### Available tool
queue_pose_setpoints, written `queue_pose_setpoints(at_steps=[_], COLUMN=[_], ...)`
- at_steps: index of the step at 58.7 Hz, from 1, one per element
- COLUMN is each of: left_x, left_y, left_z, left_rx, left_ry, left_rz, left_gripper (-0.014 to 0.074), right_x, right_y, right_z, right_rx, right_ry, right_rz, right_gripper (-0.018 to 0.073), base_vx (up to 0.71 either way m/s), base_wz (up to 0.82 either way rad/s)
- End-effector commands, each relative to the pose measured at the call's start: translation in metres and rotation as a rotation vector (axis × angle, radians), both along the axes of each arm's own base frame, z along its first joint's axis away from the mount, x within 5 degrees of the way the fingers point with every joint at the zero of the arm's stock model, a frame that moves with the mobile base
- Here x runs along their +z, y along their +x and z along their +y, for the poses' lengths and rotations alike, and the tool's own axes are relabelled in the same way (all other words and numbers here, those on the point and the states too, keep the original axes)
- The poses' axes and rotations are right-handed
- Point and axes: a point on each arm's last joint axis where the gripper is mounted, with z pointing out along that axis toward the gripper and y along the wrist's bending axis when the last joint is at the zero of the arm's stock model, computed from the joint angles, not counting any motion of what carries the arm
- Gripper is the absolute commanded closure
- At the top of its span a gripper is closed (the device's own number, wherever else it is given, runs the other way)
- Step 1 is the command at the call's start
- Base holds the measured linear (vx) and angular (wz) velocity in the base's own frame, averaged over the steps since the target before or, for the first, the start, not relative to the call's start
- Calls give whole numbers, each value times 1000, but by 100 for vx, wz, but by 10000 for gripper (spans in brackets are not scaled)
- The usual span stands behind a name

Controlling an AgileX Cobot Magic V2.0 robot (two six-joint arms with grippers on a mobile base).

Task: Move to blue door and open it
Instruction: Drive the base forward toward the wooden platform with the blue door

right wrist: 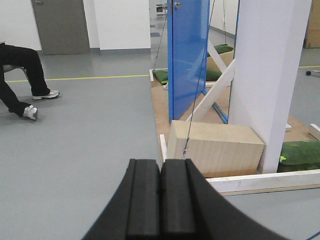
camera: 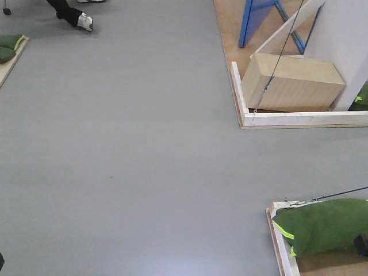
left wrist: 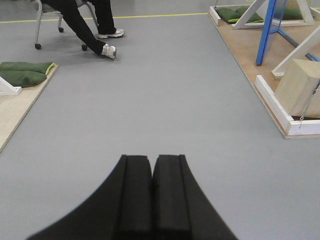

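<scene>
The blue door [right wrist: 187, 55] stands upright, its long axis vertical, ahead of the right jaws and a little to their right, well apart from them across the grey floor [right wrist: 90, 140]. Its glossy broad face is turned roughly toward those jaws. A silver fitting [right wrist: 175, 5] shows at its left edge, cut off by the top of the view. From the left jaws it lies far off to the right, and only blue uprights [left wrist: 269, 30] show there.

The right jaws are pressed together with nothing between them, held low and level and pointing toward the door's base. The left jaws are likewise pressed together and empty, pointing along open floor.

Between the right jaws and the foot of the door sits a pale wooden box [right wrist: 215, 147], just inside the corner of a white rail [right wrist: 270, 180] that edges a plywood platform [right wrist: 161, 102]. A thin cable [right wrist: 196, 95] runs down across the door's face to the box. A white pillar [right wrist: 270, 75] rises right of the door, with a green sandbag [right wrist: 300, 152] at its foot. A seated person's legs [right wrist: 20, 75] are far to the left.
</scene>
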Motion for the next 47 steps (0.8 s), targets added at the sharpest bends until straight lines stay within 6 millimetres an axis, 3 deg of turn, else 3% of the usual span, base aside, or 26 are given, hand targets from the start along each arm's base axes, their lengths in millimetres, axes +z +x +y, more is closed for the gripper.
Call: queue_pose_setpoints(at_steps=[1,47], left_x=[15,15], left_y=[0,0], left_z=[-1,-1], left_rx=[-11,-11], left_ry=[-5,-5], left_rz=[-120,-120], left_gripper=[524,524], right_x=[8,8], right_y=[-1,-1], right_z=[0,0], right_rx=[-3,-3], right_ry=[-13,-13], right_rz=[-93,-94], right_gripper=[551,551], base_vx=[3,12], base_wz=[0,5])
